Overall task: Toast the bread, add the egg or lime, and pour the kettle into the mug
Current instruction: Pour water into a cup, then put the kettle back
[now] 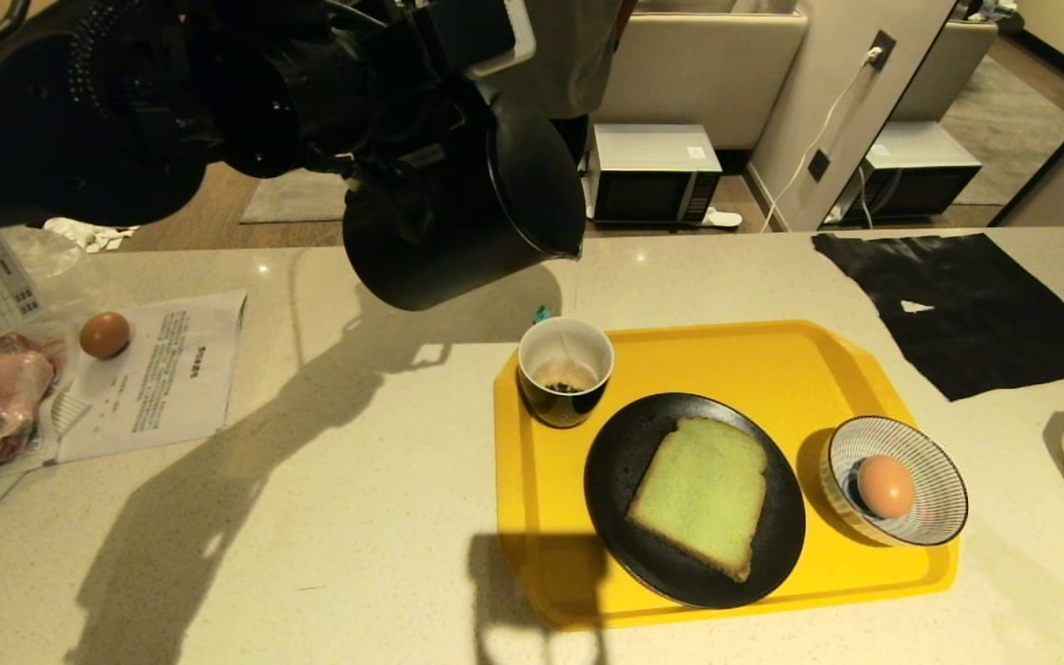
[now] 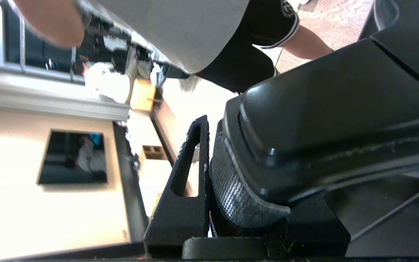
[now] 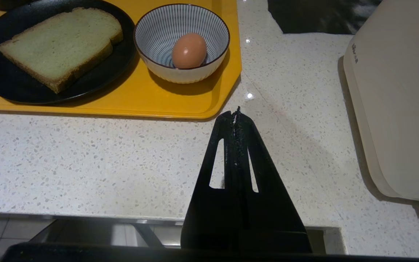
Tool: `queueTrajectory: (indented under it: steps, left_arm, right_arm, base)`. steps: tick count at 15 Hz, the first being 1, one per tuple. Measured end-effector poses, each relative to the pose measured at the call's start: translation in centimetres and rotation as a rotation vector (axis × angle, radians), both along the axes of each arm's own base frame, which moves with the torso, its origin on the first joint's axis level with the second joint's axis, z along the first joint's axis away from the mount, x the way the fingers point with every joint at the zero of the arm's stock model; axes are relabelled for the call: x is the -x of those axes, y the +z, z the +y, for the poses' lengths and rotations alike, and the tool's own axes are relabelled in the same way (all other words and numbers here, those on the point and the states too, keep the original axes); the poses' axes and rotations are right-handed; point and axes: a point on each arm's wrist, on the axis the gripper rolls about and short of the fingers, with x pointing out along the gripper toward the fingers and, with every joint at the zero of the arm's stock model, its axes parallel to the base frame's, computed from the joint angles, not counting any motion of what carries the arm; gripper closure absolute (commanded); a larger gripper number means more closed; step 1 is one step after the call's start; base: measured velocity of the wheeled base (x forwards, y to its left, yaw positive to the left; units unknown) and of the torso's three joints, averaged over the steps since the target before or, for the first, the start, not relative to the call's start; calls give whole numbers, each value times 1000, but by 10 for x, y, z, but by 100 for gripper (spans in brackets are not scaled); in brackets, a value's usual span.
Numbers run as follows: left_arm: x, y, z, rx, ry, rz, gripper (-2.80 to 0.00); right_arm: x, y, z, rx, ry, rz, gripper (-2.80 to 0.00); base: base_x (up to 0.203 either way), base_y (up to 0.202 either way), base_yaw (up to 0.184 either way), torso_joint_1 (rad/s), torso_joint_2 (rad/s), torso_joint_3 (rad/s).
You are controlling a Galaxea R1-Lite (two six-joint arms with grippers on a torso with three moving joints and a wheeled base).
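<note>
Black kettle (image 1: 463, 217) tilted, spout above mug (image 1: 565, 370); bread (image 1: 700, 492) plated.

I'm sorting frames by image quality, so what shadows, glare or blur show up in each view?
Head view: dim amber light, and the kettle and arm cast a long hard shadow across the counter. Left wrist view: the far wall is blown out white and a person's arm is smeared. Right wrist view: even and sharp, with small glints on the counter.
</note>
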Motion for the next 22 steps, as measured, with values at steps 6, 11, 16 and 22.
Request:
queueTrajectory:
  steps: [6, 11, 16, 22]
  left_arm:
    - [10, 15, 11, 245, -35, 58, 0]
    - [8, 21, 22, 707, -57, 170, 0]
    - [-8, 3, 41, 964, 38, 162, 0]
    - [-15, -33, 83, 1091, 133, 148, 0]
  right_arm:
    - [0, 0, 0, 0, 0, 0, 0]
    - [0, 0, 0, 0, 0, 0, 0]
    - [0, 0, 0, 0, 0, 0, 0]
    - [0, 0, 0, 0, 0, 0, 0]
  base:
    - [0, 0, 0, 0, 0, 0]
    - [0, 0, 0, 0, 0, 0]
    - [0, 0, 0, 0, 0, 0]
    - [0, 0, 0, 0, 0, 0]
